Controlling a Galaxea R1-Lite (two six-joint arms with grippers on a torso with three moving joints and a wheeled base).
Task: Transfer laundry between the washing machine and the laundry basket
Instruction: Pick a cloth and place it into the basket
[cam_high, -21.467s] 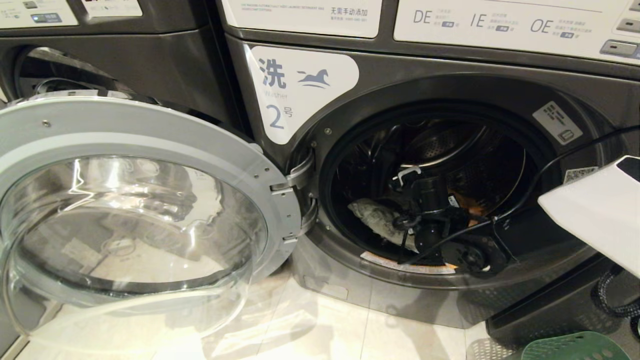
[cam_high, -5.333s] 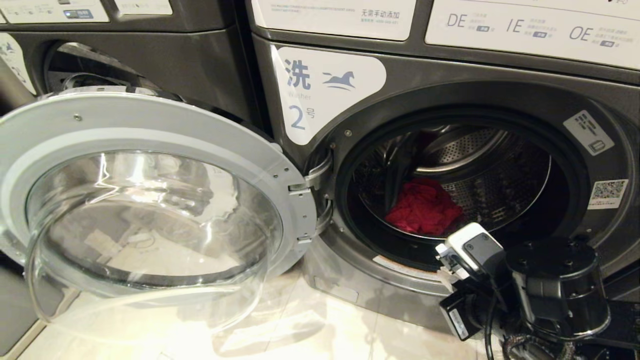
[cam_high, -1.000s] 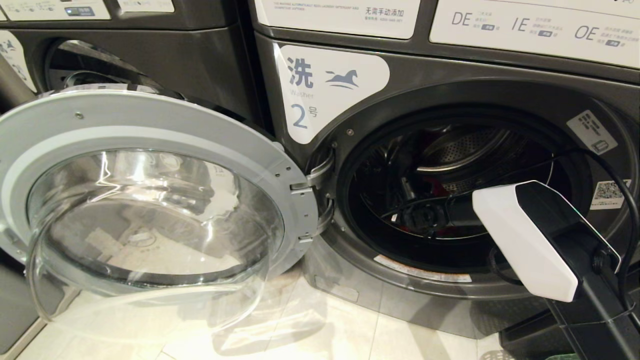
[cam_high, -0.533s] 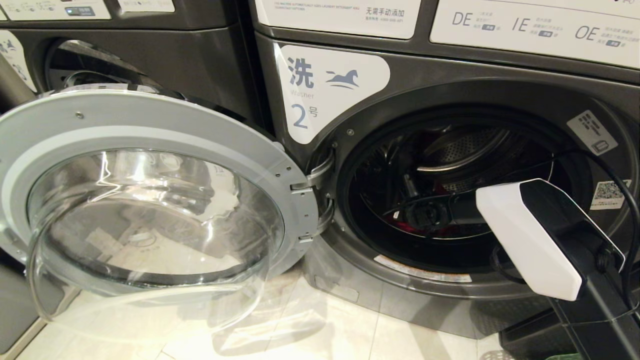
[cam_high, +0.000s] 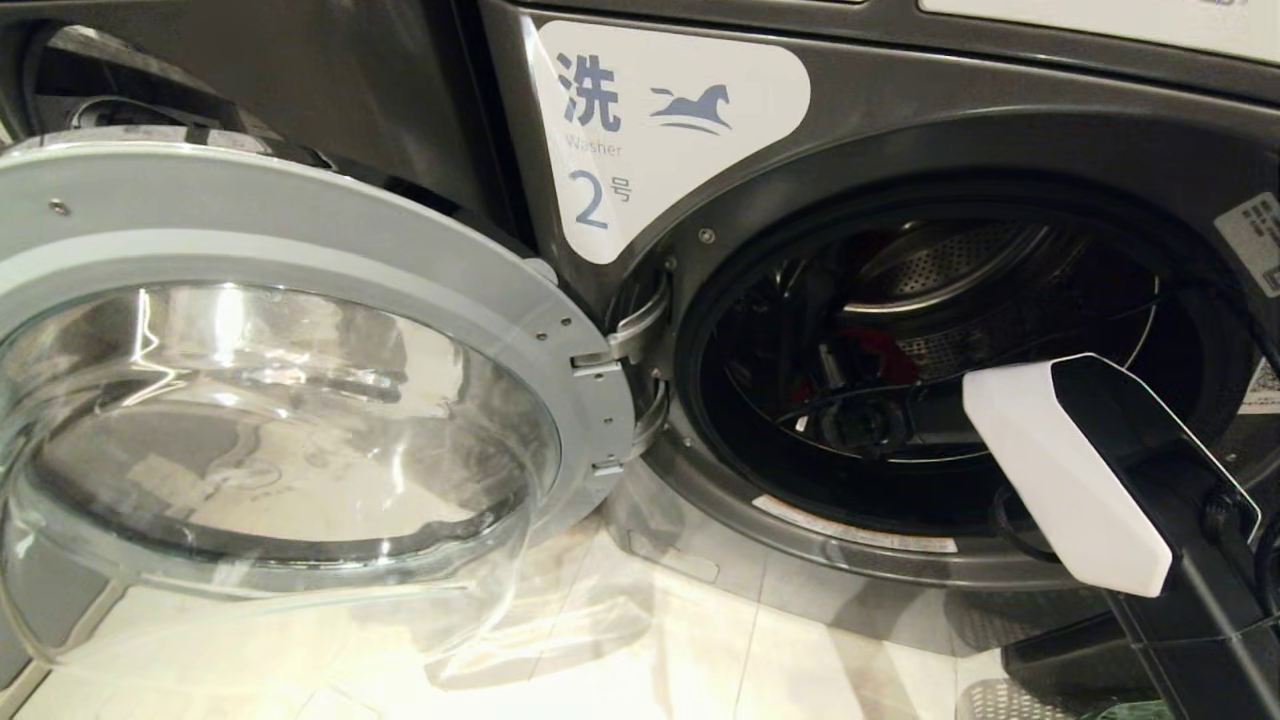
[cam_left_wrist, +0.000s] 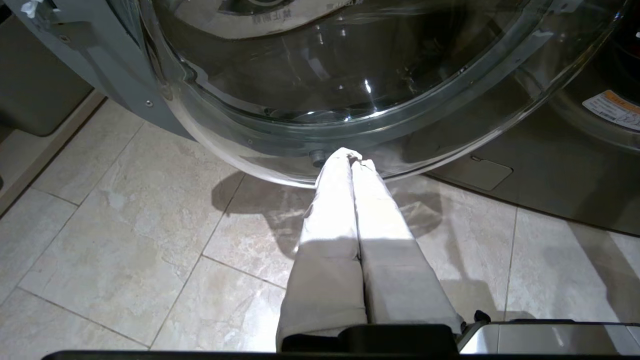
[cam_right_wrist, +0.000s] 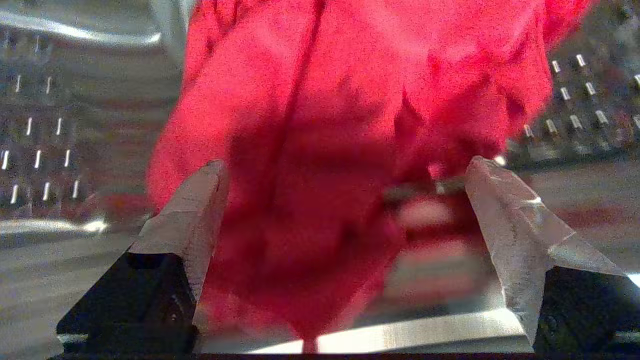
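The washing machine stands with its round glass door swung wide to the left. My right arm reaches through the opening into the steel drum. A red garment lies deep in the drum, mostly hidden behind the wrist. In the right wrist view my right gripper is open, its two fingers on either side of the red garment. My left gripper is shut and empty, low over the floor, its tips close to the door glass. A sliver of the green laundry basket shows at the bottom right.
A second machine stands to the left behind the open door. Pale floor tiles lie in front of both. A black cable trails from my right arm over the drum's lower rim. A dark perforated bin sits by the basket.
The head camera has dipped, so the whole scene sits higher and larger in the picture. My right arm stays reached into the drum. The left arm has not moved.
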